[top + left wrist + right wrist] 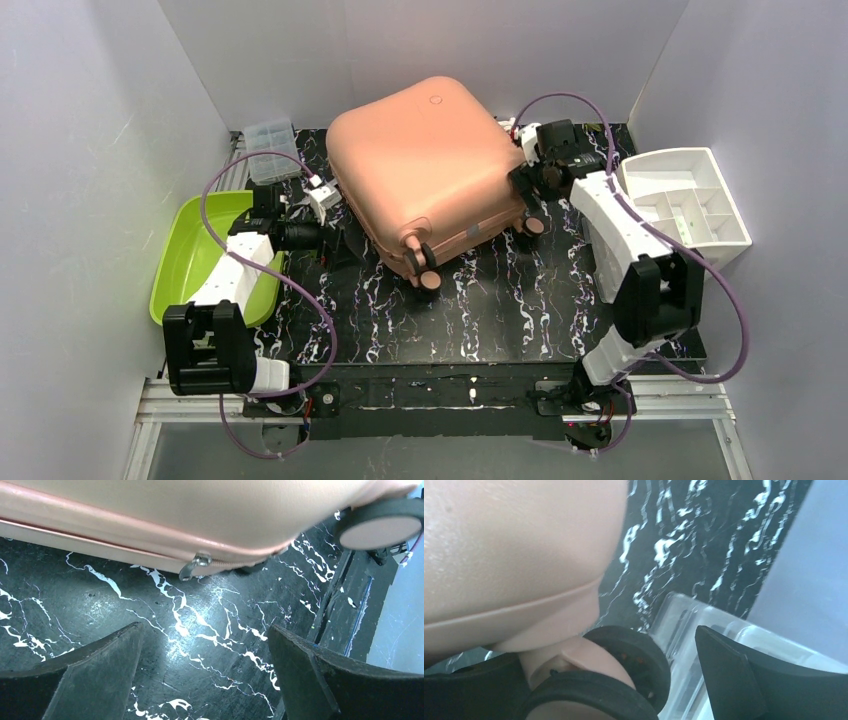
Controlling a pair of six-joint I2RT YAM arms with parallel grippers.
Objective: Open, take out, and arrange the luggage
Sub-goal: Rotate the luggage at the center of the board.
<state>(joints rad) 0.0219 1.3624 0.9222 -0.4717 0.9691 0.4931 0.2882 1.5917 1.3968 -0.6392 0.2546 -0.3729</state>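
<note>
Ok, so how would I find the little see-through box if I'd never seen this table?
Find the big pink suitcase in the middle of the black marbled table. Look to its left, at the table's far edge by the back wall, and the small box sits there. Unlike the lime-green tray in front of it, it is clear and much smaller.

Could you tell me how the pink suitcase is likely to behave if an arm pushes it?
The luggage looks rigid and glossy, so a pinch would probably slip on its shell. Lying flat with wheels pointing sideways, it should slide rather than roll. Pushed off-centre, it may pivot.
</note>
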